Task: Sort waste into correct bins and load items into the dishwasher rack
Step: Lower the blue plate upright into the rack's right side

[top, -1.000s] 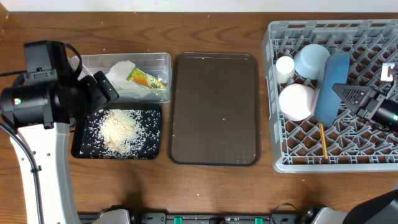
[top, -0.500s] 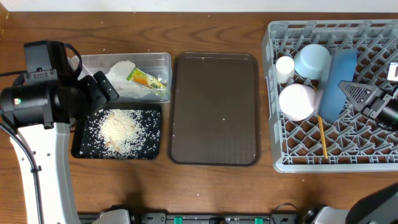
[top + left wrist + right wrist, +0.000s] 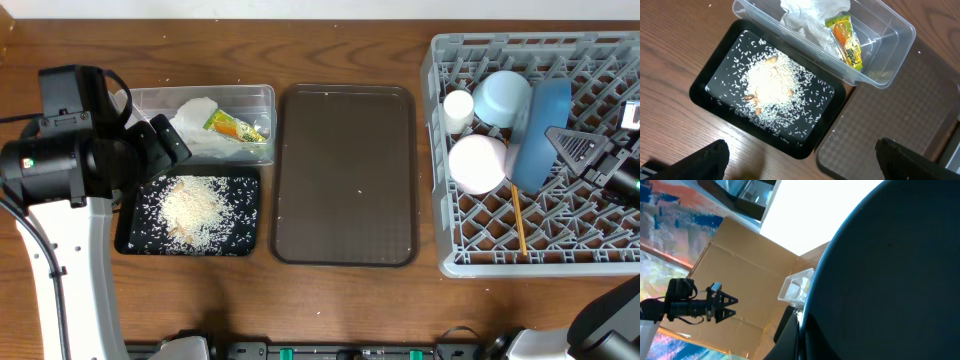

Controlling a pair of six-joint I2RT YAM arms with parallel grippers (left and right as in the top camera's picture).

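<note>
Rice point(image 3: 772, 87) trayed, plate point(image 3: 540, 135) racked

Left gripper point(image 3: 807, 162) gapes wide above the black tray point(image 3: 722, 67); beyond, the clear tub point(image 3: 890, 70) holds napkin point(image 3: 810, 15) and wrapper point(image 3: 846, 40). Right gripper point(image 3: 565, 145) pinches the plate, standing on edge in the rack point(image 3: 600, 60).

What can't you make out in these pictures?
- Right wrist view: a dark curved surface, probably the blue plate, fills the right half of the frame; whether the right gripper touches it is hidden.
- Overhead: one chopstick shows in the dishwasher rack; a second is not discernible.
- Left wrist view: brown bits in the rice, too small to identify.
</note>
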